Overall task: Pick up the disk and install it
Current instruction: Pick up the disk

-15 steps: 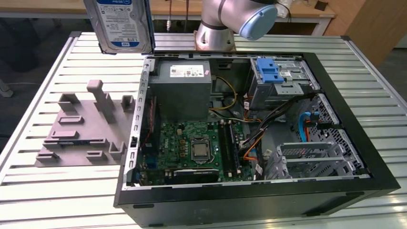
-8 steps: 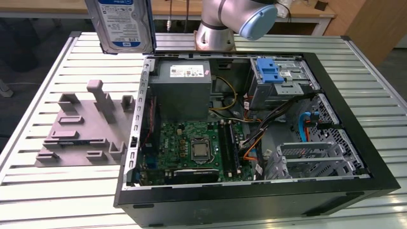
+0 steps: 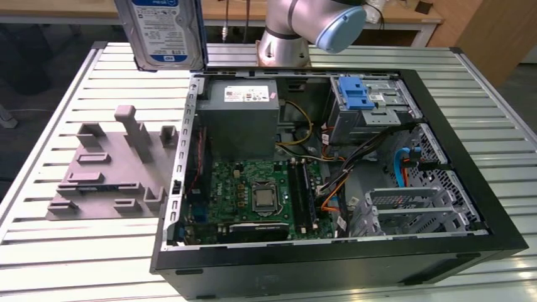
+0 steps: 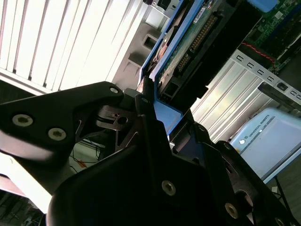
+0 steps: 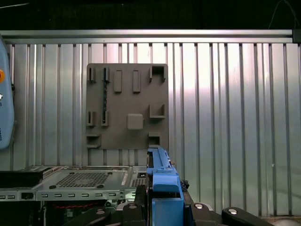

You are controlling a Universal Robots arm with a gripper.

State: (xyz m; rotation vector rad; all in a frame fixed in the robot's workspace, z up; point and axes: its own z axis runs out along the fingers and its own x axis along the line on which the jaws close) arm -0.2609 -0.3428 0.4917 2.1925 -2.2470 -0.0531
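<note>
Gripper (image 4: 164,113) around disk (image 3: 163,31), long axis vertical

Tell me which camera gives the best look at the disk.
The exterior view: the disk hangs above the table with its labelled face showing. The second wrist view shows its circuit-board side at a steep angle; the first wrist view shows its blue plastic end.

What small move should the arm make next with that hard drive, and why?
Probably carry it toward the exterior view's right, keeping it high. The gripper is shut on the blue handle of the disk, which hangs above the table, outside the open computer case. The drive cage with the blue latch sits inside the case, further right, so the disk likely must get over it.
</note>
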